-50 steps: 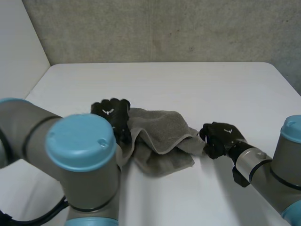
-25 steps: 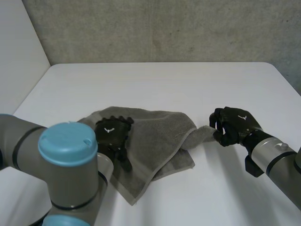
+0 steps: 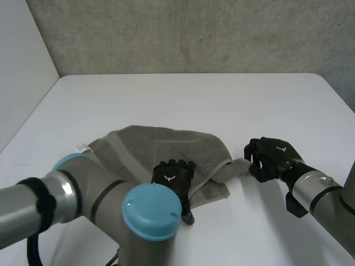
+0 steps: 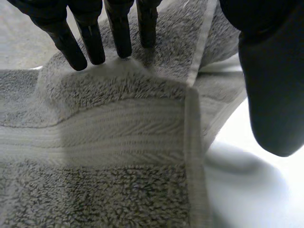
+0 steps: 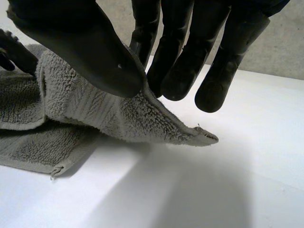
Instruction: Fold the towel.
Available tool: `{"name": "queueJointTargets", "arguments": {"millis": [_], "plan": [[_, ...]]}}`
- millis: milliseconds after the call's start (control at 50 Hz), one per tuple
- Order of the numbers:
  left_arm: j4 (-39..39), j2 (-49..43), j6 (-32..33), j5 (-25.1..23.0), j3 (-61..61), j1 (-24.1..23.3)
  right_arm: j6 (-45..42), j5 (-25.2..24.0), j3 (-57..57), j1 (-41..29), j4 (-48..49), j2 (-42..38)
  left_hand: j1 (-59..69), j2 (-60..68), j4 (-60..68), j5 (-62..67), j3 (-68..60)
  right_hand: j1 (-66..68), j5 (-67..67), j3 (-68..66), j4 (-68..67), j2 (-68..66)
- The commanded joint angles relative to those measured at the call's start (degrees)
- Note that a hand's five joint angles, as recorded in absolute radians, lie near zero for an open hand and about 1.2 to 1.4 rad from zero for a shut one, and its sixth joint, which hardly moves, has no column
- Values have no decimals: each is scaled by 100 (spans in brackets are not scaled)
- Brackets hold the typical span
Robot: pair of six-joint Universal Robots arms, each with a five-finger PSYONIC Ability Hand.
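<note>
A grey towel (image 3: pixel 144 147) lies partly folded and rumpled on the white table (image 3: pixel 194 100). My left hand (image 3: pixel 173 178) rests on the towel's near edge, close to its front right corner, open. In the left wrist view its fingers (image 4: pixel 90 33) reach straight out over the towel (image 4: pixel 118 123), with the woven band and a hemmed edge under the palm. My right hand (image 3: pixel 273 157) is shut on the towel's right corner. In the right wrist view that hand (image 5: pixel 80 42) pinches the corner of the towel (image 5: pixel 90 107) between thumb and fingers, lifted slightly off the table.
A small white label (image 3: pixel 83 147) sticks out at the towel's far left corner. My left arm's blue-capped elbow (image 3: pixel 152 219) stands low over the table's near side. A grey wall (image 3: pixel 194 33) runs behind the table.
My left hand has let go, opened and slid from the towel's left side to its near edge. The towel now lies spread wider. The right hand still pinches the right corner.
</note>
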State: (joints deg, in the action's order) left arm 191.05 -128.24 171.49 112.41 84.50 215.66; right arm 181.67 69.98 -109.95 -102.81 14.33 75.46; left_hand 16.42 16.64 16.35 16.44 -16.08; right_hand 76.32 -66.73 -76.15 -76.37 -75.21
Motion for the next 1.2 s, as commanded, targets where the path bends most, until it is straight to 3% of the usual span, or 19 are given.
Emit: {"name": "queueJointTargets", "arguments": {"millis": [20, 140, 240, 420, 460, 540, 560, 700, 860, 960, 1100, 1140, 1200], "plan": [[29, -298, 323, 457, -355, 2, -35, -2, -26, 24, 0, 4, 438, 416, 444, -565, -472, 368, -327, -385, -363, -479], [38, -386, 641, 580, -399, 20, -88, -2, -17, 24, 0, 4, 725, 703, 732, -277, -759, 368, -327, -385, -363, -479], [222, -168, 799, 1045, -277, 177, -105, 7, -17, 24, -9, 22, 1529, 1507, 1536, 527, -1564, 368, -327, -385, -363, -479], [319, 510, 790, 1081, -22, 389, -193, 7, -17, -29, -9, 22, 2710, 2688, 2717, 1708, -2744, 368, -327, -385, -363, -479], [319, 546, 790, 1011, 48, 424, -193, 7, -17, -37, -9, 22, 4367, 4345, 4374, 3365, -4401, 368, -327, -385, -363, -479], [319, 537, 799, 844, 154, 468, -202, 25, -17, -37, -18, 22, 5519, 5497, 5526, 4517, -5553, 368, -327, -385, -363, -479], [319, 545, 790, 757, 224, 529, -202, 16, -17, -46, -18, 22, 6350, 6328, 6356, 5347, -6384, 368, -327, -385, -363, -479], [319, 1029, 790, 598, 409, 916, -386, -19, 271, 50, -254, 406, 6358, 6336, 6365, 5356, -6392, 368, -327, -385, -363, -479], [249, 2778, 843, 281, 216, 1259, -1168, -213, 1325, 50, -1378, 1663, 6358, 6336, 6365, 5356, -6392, 368, -327, -385, -363, -479], [74, 4015, 1184, -315, -144, 1618, -1248, -292, 2326, 251, -2107, 2253, 6358, 6336, 6365, 5356, -6392, 368, -327, -385, -363, -479], [-304, 4378, 1554, -755, -189, 2040, -1459, -591, 3674, 674, -3234, 2448, 6358, 6336, 6365, 5356, -6392, 368, -327, -385, -363, -479], [-481, 4351, 1634, -844, -162, 2147, -1975, -888, 3893, 902, -3750, 2264, 6358, 6336, 6365, 5356, -6392, 368, -327, -385, -363, -479], [-894, 4246, 1730, -1028, -74, 2402, -2382, -942, 3894, 956, -4017, 2026, 6358, 6336, 6365, 5356, -6392, 368, -327, -385, -363, -479]]}}
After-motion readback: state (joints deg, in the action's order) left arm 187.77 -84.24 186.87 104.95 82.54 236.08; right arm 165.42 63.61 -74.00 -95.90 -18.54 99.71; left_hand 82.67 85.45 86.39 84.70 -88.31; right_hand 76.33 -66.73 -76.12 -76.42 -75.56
